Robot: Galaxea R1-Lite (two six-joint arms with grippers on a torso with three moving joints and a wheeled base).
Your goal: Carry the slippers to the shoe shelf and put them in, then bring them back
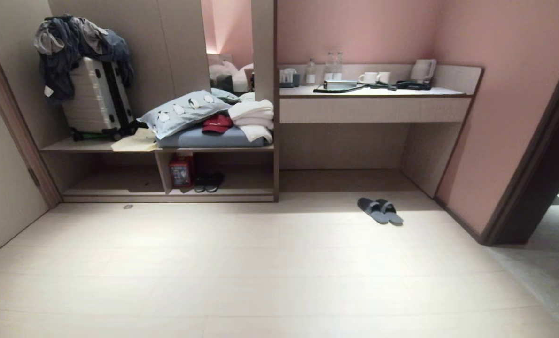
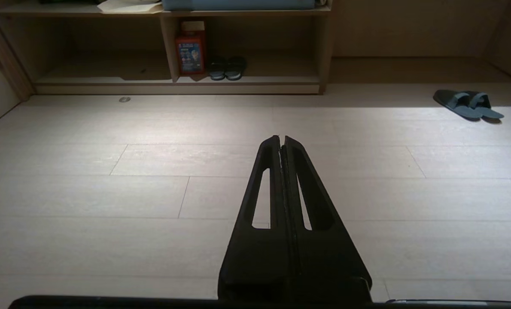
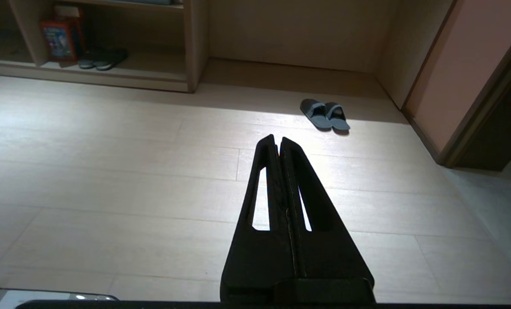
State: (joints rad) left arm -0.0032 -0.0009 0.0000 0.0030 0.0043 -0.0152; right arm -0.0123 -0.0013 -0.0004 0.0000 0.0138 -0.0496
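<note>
The pale plank floor point(image 1: 260, 272) spreads out ahead, bare across its near part; along its far edge on the left stands the shoe shelf point(image 1: 166, 191), a low wide cubby with a pale base board and an upright divider; to its right a taller recess point(image 1: 345, 155) opens at floor level under the table point(image 1: 373, 101), which carries cups, bottles and a kettle; on the board above the shelf rest a white suitcase point(image 1: 96, 98) draped with dark clothes, a pillow point(image 1: 181, 112) and folded towels point(image 1: 253, 119); inside the shelf, just right of the divider, stand a red box point(image 1: 181, 171) and a black pair of slippers point(image 1: 209, 182); the slippers point(image 1: 380, 210), dark grey, lie side by side and touching on the floor at the mouth of the recess, well apart from the shelf; the left gripper point(image 2: 281, 138) hangs over bare floor with its fingers pressed together on nothing; the right gripper point(image 3: 277, 137) hangs likewise, fingers closed and empty, with the slippers farther along the floor beyond its tips.
</note>
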